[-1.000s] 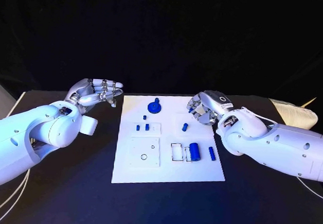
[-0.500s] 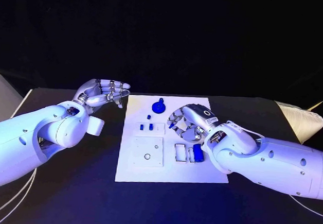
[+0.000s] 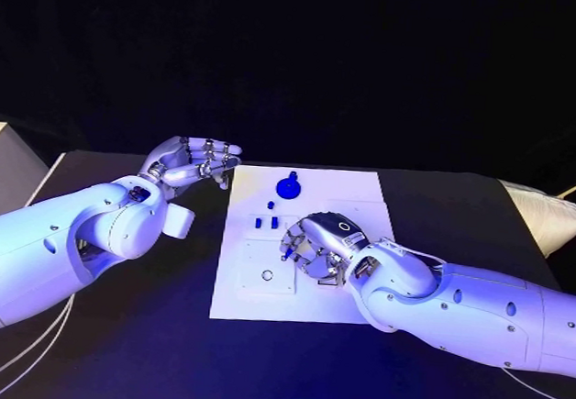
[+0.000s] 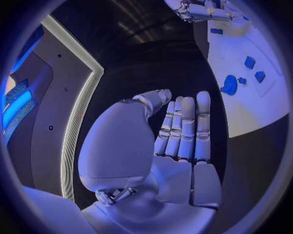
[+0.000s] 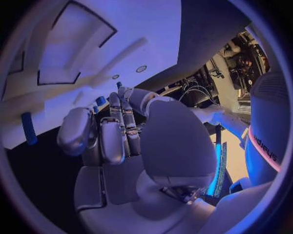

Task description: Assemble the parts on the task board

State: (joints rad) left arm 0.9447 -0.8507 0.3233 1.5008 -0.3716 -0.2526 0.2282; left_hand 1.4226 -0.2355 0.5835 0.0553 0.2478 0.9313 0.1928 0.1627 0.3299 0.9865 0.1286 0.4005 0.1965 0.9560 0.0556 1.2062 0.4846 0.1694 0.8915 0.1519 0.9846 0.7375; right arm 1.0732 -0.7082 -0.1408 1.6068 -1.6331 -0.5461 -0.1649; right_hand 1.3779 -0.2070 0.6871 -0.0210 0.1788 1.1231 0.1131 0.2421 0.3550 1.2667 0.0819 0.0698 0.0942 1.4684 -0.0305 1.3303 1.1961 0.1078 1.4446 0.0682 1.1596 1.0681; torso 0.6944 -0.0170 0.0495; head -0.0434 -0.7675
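Now right hand (image 3: 317, 248) curls over task board (image 3: 368, 191); left hand (image 3: 191, 162) hovers beside.

Smooth matt white plastic-looking task board (image 3: 310, 307) on a matt black table (image 3: 133, 336); glossy blue round part (image 3: 286, 188); metallic silver right hand (image 3: 314, 248)

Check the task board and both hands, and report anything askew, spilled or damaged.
Nothing stands out. The task board lies flat on the table, one blue part is held in the right hand's fingers, the others sit on it. The right hand hangs over its middle; the left hand is beside its far corner, holding nothing.
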